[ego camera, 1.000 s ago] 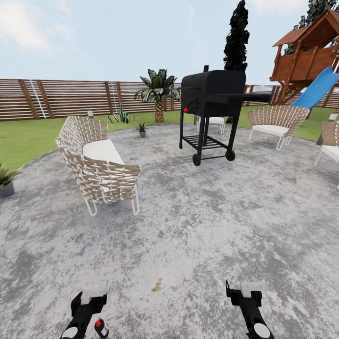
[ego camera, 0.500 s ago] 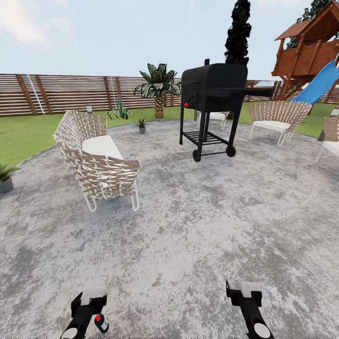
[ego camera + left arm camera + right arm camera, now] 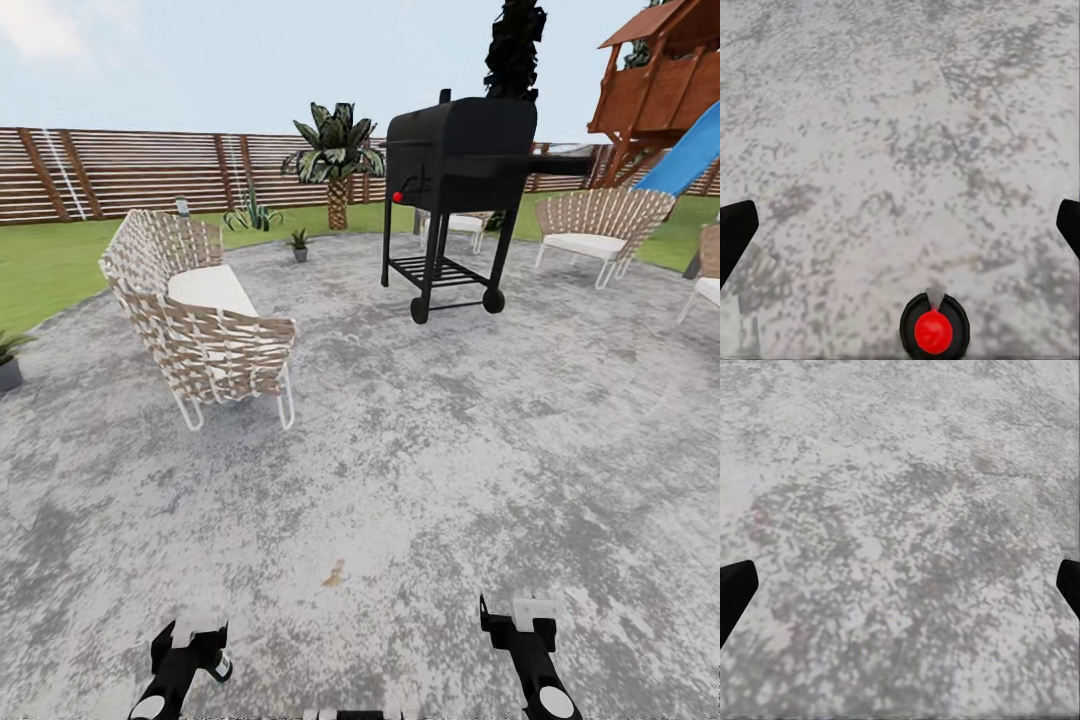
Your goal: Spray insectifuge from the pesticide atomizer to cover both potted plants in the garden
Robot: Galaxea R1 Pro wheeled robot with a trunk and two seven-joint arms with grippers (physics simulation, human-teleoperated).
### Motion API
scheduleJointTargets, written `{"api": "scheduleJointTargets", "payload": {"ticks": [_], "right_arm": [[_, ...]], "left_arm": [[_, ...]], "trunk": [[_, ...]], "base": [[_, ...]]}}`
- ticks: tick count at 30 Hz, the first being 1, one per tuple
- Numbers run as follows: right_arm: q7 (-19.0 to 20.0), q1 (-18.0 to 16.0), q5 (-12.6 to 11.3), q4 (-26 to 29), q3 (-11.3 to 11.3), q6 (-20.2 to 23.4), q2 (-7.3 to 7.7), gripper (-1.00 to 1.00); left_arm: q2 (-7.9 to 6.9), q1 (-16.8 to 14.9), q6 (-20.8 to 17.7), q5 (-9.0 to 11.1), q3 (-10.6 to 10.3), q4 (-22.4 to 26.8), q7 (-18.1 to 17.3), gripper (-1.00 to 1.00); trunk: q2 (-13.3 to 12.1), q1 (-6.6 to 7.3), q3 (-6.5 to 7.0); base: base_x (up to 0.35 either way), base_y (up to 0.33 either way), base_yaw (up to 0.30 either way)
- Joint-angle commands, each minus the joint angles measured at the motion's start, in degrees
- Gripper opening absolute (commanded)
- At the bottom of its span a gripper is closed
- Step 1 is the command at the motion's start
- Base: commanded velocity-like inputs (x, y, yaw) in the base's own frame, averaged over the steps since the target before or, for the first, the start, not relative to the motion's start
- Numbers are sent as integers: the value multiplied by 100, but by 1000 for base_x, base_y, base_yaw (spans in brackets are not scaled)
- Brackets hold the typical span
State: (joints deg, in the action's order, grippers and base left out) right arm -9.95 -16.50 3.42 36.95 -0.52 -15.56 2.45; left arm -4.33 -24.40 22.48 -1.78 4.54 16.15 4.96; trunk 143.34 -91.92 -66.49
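On the round grey patio (image 3: 420, 440) I stand with both arms low in front of me. My left gripper (image 3: 900, 225) hangs above the paving with its fingers spread wide, and the pesticide atomizer (image 3: 934, 330) stands on the ground beneath it, its red top facing up at my wrist camera; nothing is gripped. From my head I catch only a sliver of the bottle just beside the left gripper (image 3: 190, 640). My right gripper (image 3: 515, 615) is likewise spread wide over bare mottled stone, its dark fingertips (image 3: 735, 592) at the picture's edges. Ahead to my left sits a woven wicker sofa (image 3: 195, 320) with a white cushion. One potted plant (image 3: 299, 243) stands far off at the patio's rim, near a palm (image 3: 336, 160), and another potted plant (image 3: 9, 360) sits at the left edge of the paving. A black grill (image 3: 455, 190) on wheels stands further ahead, with the brown slatted fence (image 3: 120, 175) and lawn (image 3: 50, 270) behind.
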Motion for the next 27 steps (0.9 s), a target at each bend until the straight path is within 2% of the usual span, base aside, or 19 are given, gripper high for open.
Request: {"api": "scheduleJointTargets", "payload": {"ticks": [1,20,27], "right_arm": [[-31,-3,36,-4,-6,-8,1,100],[-24,-3,36,-4,-10,-9,1,100],[-26,-3,41,-2,-17,-17,6,100]], "left_arm": [[2,-3,19,-18,21,-6,5,100],[-7,-3,26,-16,30,-7,5,100],[-1,-3,28,-16,22,-7,5,100]], "trunk": [[3,-1,-36],[29,-50,-629],[38,-68,-802]], "base": [[0,0,0],[0,0,0],[0,0,0]]}}
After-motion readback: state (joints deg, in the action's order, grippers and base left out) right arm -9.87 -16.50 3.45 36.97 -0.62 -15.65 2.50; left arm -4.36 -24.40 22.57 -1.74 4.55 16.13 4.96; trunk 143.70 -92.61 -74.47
